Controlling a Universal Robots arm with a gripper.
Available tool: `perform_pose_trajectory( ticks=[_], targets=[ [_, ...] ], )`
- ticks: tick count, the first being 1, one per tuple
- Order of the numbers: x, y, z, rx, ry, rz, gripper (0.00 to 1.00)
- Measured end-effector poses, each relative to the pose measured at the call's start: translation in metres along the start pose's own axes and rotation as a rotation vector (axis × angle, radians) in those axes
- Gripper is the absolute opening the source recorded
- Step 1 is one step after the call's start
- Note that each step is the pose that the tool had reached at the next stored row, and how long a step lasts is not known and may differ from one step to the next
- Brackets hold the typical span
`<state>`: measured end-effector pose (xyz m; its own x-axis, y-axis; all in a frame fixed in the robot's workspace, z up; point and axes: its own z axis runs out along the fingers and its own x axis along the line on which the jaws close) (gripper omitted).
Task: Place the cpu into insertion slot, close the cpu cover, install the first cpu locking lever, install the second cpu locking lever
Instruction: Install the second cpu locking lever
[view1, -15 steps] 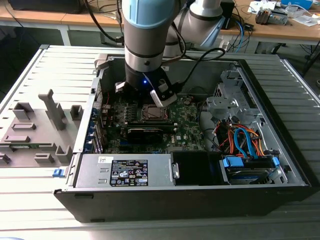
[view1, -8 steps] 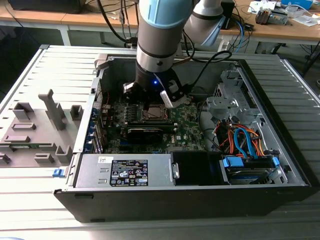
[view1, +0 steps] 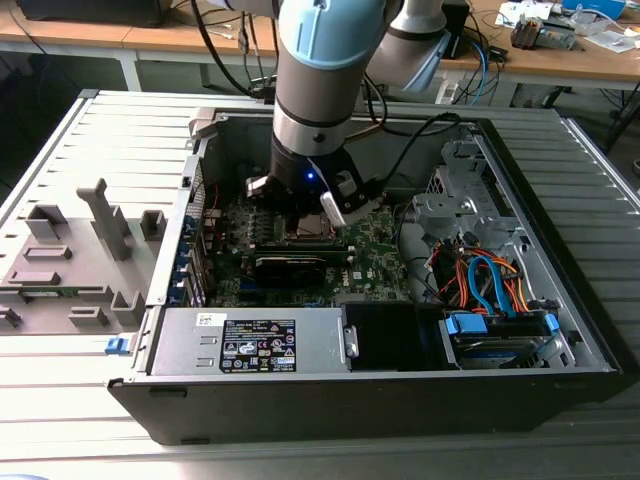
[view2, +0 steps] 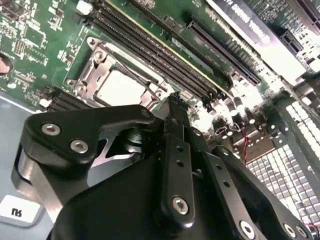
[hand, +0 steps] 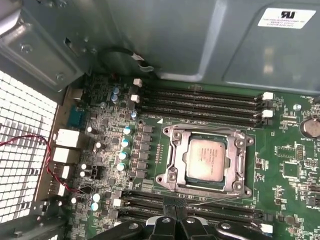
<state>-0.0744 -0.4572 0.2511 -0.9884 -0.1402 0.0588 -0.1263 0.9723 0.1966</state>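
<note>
Open case (view1: 480, 330) — cpu (hand: 205, 159) seated under cpu cover (hand: 172, 150), fingers (hand: 172, 220) cropped.

An open computer case (view1: 560, 385) holds a power supply (view1: 250, 342) and orange cables (view1: 470, 275).

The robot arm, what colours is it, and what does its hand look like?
The arm is a fat silver-grey tube with light blue caps on its joints. Black cables run beside it. A small blue light glows near the wrist. Its hand is black metal, built from jointed bars held by shiny round screws.
</note>
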Motion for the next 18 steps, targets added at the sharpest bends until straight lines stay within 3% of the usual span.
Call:
perform_pose_trajectory(
  ticks=[4, 7, 12, 18],
  targets=[
    [0.001, -0.0029, 0.0109, -0.0001, -0.0001, 0.0, 0.11],
    [0.0052, -0.0032, 0.016, 0.0, -0.0001, 0.0, 0.11],
    [0.0119, -0.0049, 0.0296, -0.0001, -0.0001, 0.0, 0.11],
    [0.0124, -0.0077, 0.0449, 0.0, 0.0, 0.0, 0.11]
  ],
)
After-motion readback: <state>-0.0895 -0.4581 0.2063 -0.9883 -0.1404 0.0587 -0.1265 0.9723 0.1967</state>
